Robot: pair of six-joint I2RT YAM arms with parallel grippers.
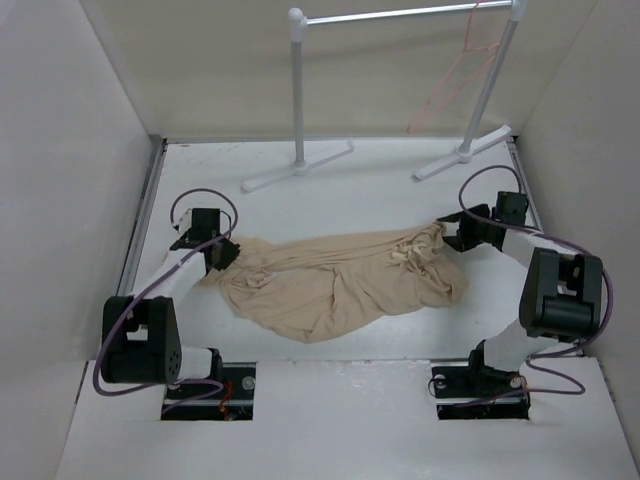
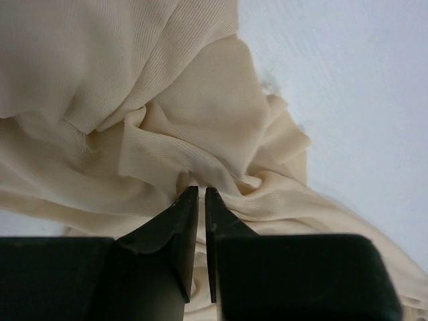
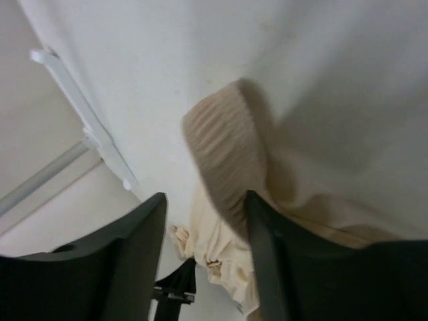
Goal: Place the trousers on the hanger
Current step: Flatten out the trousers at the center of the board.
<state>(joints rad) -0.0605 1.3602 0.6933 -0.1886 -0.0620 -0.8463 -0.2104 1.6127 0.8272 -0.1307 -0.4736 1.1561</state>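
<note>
The tan trousers lie crumpled across the middle of the table, stretching between both grippers. My left gripper is at their left end. In the left wrist view its jaws are slightly open over the bunched folds of the trousers. My right gripper is at their right end. In the right wrist view it is open, with a ribbed edge of the trousers between the fingers, against the right finger. The pink-red wire hanger hangs from the rack bar at the back right.
The white garment rack stands at the back, with its two feet on the table and a metal bar across the top. White walls close in both sides. One rack foot also shows in the right wrist view.
</note>
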